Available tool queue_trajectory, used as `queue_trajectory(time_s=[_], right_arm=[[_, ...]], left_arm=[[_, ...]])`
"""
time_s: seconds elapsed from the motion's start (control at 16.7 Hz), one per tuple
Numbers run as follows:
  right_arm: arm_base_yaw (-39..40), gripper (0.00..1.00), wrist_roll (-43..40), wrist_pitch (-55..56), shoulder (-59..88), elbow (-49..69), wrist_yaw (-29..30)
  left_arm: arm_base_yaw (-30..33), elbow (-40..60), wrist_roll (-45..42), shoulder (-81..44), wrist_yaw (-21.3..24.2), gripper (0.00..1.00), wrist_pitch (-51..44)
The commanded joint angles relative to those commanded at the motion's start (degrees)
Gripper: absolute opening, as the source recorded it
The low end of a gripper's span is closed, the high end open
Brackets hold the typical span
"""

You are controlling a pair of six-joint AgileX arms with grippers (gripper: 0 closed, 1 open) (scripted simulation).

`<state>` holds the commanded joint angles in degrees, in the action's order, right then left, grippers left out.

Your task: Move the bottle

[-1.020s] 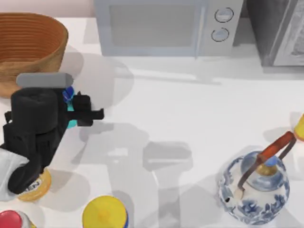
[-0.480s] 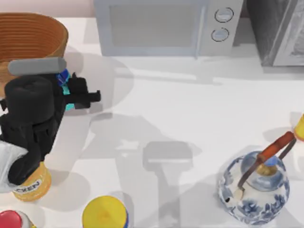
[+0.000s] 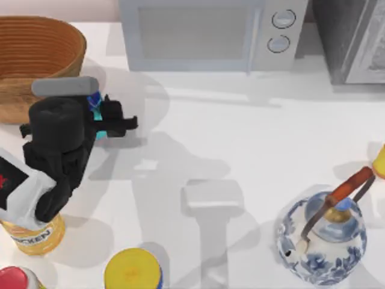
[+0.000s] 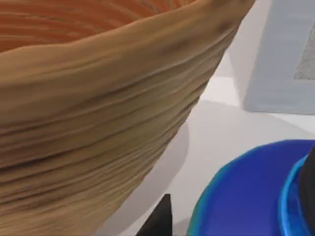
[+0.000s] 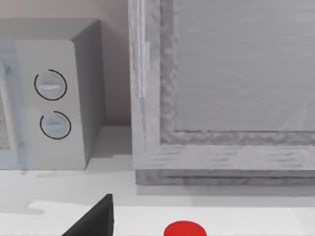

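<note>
- L gripper [image 3: 99, 117] near basket [image 3: 36, 57], jaws pinching the bottle [image 3: 95, 108]; bottle's blue shoulder seen close in wrist view.
- R gripper jaws: can't tell.

Wicker basket [image 3: 36, 57] back-left on the white table [image 3: 240, 144]; microwave [image 3: 210, 33] along the back edge — grey cabinet [image 3: 355, 39] to its right. Blue-and-white teapot [image 3: 322, 238] front-right. Front-left: yellow-lidded can [image 3: 133, 271], red-capped item [image 3: 13, 278], yellow-labelled can [image 3: 33, 232] — all near each other.
</note>
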<state>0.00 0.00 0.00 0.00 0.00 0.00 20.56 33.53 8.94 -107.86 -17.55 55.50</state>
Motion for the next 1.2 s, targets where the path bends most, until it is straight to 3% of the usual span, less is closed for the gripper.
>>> queue_trajectory(time_s=[0.42, 1.2], right_arm=[[0.00, 1.00, 0.00, 0.00, 0.00, 0.00, 0.00], [0.00, 1.00, 0.00, 0.00, 0.00, 0.00, 0.00]], left_arm=[[-1.04, -0.58, -0.39, -4.28, 2.07, 0.00, -0.05], [-1.04, -0.58, -0.39, -4.28, 2.07, 0.98, -0.05]])
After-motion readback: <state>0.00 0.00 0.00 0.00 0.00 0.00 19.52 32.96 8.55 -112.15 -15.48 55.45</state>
